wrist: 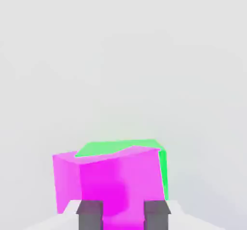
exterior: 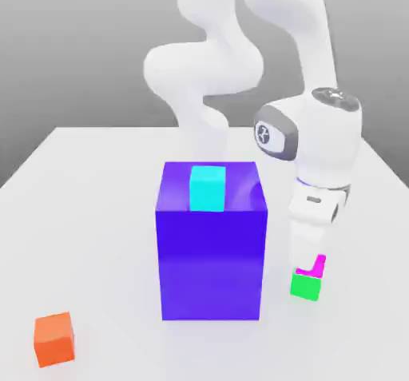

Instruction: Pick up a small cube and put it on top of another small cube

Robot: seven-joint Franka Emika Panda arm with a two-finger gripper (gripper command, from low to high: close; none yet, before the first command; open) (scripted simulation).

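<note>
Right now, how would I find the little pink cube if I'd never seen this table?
Start at the big blue-purple block in the middle of the table. On the exterior view's right of it, under the white robot hand, sits a green cube. The pink cube lies on top of it, the table's one magenta thing.

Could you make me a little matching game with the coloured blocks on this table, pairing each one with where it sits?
Things:
1. cyan cube
2. orange cube
3. magenta cube
4. big blue-purple block

Places:
A. alone on the table, near the exterior view's lower left corner
B. on the green cube, under the gripper
C. on top of the big block
D. standing in the middle of the table

Pairs: 1-C, 2-A, 3-B, 4-D
</note>
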